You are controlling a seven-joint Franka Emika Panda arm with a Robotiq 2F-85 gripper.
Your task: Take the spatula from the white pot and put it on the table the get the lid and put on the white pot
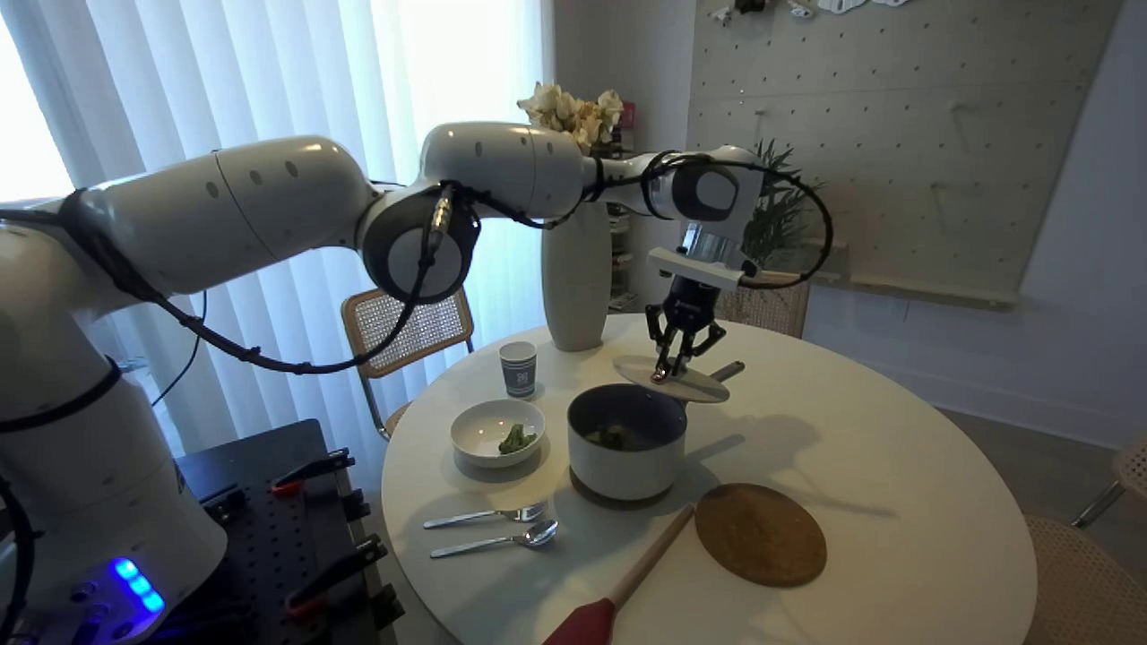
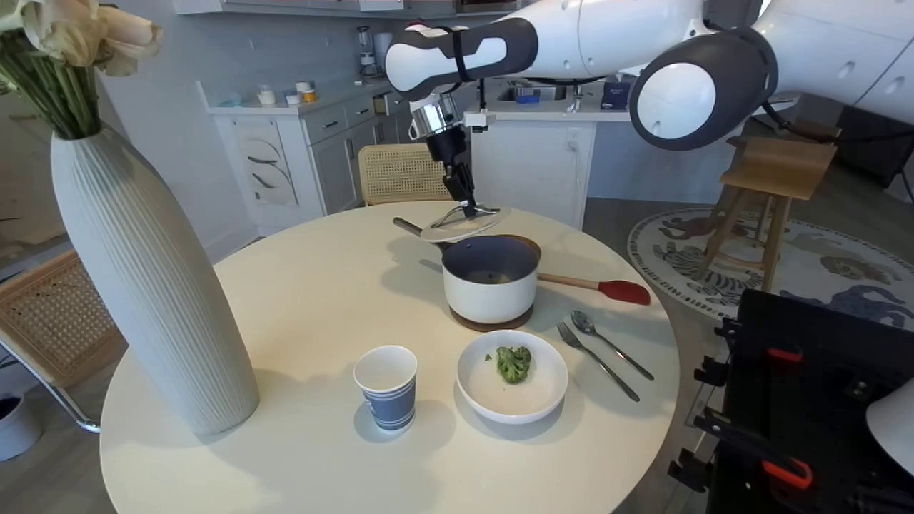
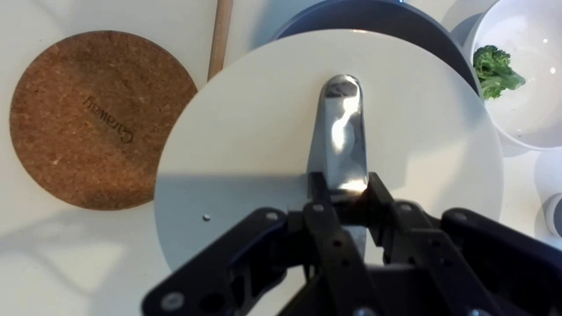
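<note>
Round white table [image 2: 307,307], broad gap between white pot [image 2: 489,298] and ribbed vase [image 2: 150,285]. One wooden-handled spatula [image 2: 571,280] on it, red head near edge. Gripper [image 3: 345,188] fingers clamped on metal handle [image 3: 342,145] of one flat lid [image 3: 241,127], raised. Wrist view: pot at lid's one o'clock, grainy brown disc [image 3: 101,118] at nine, second under pot.

One hand [image 3: 347,188], holding one lid [image 3: 281,145]. Below the hand, one round tabletop [image 2: 314,314]. Lower than the hand and nearest to it, one pot [image 2: 493,298]. Also lower: two round mats [image 1: 762,535], one spatula [image 2: 596,285], one bowl [image 2: 489,394], one large piece of broccoli [image 2: 514,364] in that bowl. Well apart from the hand: one cup [image 2: 389,398], one fork [image 1: 491,515], one spoon [image 1: 538,534], one vase [image 2: 157,285], one bunch of flowers [image 1: 573,112].
</note>
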